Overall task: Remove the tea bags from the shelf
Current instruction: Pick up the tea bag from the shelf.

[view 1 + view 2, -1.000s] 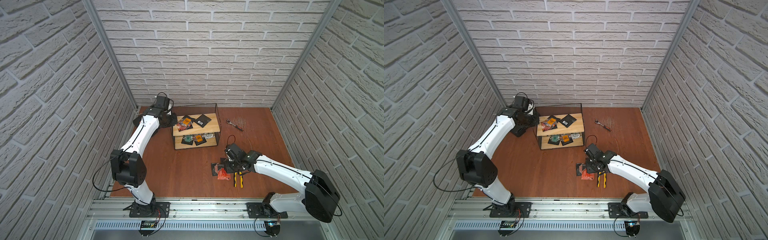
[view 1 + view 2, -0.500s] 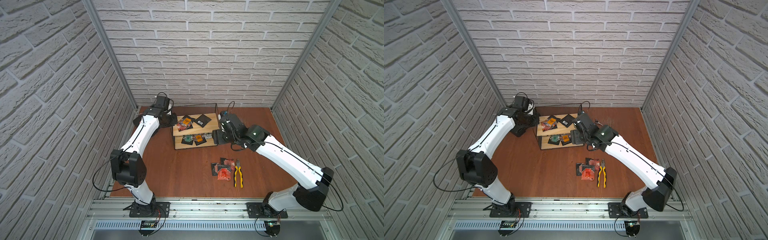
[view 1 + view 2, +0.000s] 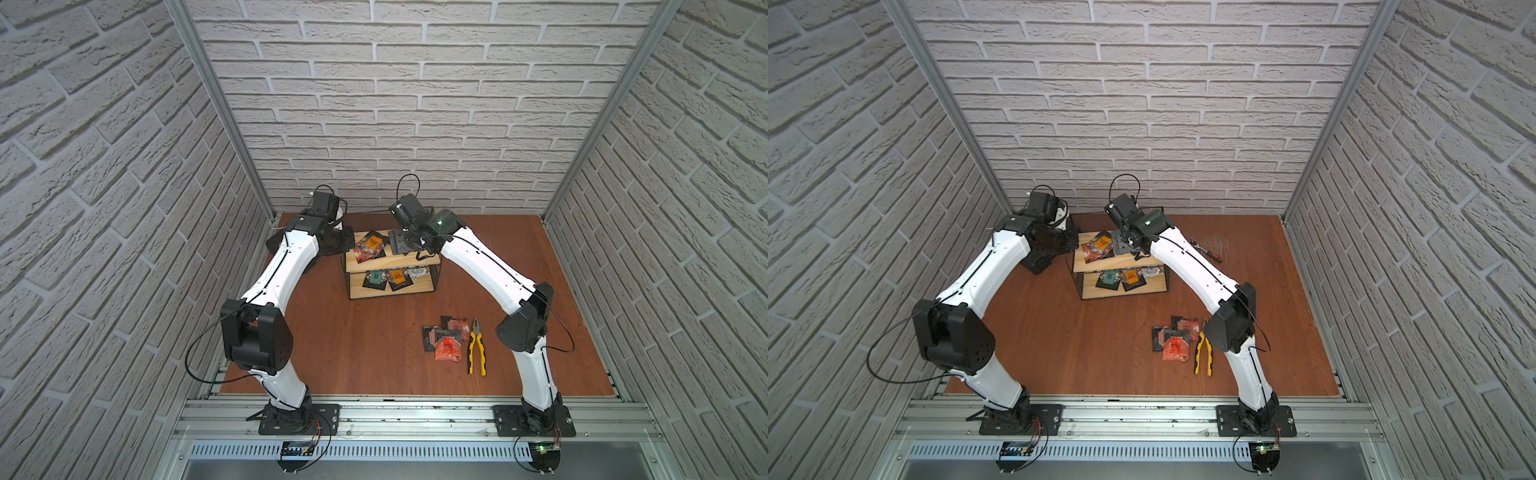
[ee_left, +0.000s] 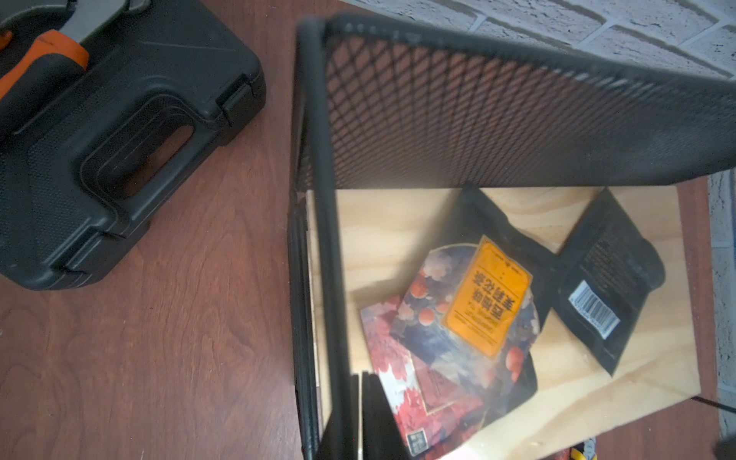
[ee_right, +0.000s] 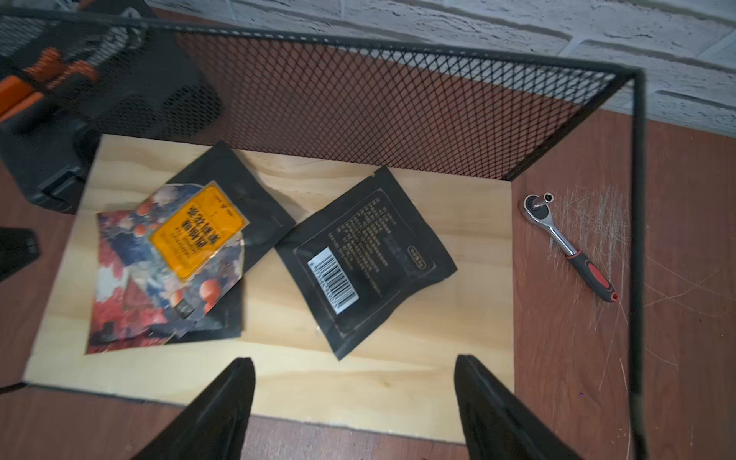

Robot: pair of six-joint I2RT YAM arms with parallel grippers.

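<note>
Jaws of the right gripper [image 5: 352, 362] stand spread above the upper board of the shelf [image 5: 478, 350], the barcode tea bag [image 5: 366, 259] just ahead; lower squarely, straddle its near corner, pinch the foil edge only; left gripper [image 4: 360, 402] is pressed together beside its wire frame.

The shelf [image 5: 358, 382], a black wire frame with a mesh back and two pale wooden boards, is stood upright on the tabletop [image 3: 353, 353]. On its upper board an orange-labelled tea bag [image 5: 195, 235] is laid partly over a red floral tea bag [image 5: 119, 318], with a black tea bag [image 5: 366, 259] turned barcode up just beside them. Three more tea bags [image 3: 398, 277] are lined along the lower board. A pile of tea bags [image 3: 446, 345], mostly red, is seen on the tabletop, well apart from the shelf.
</note>
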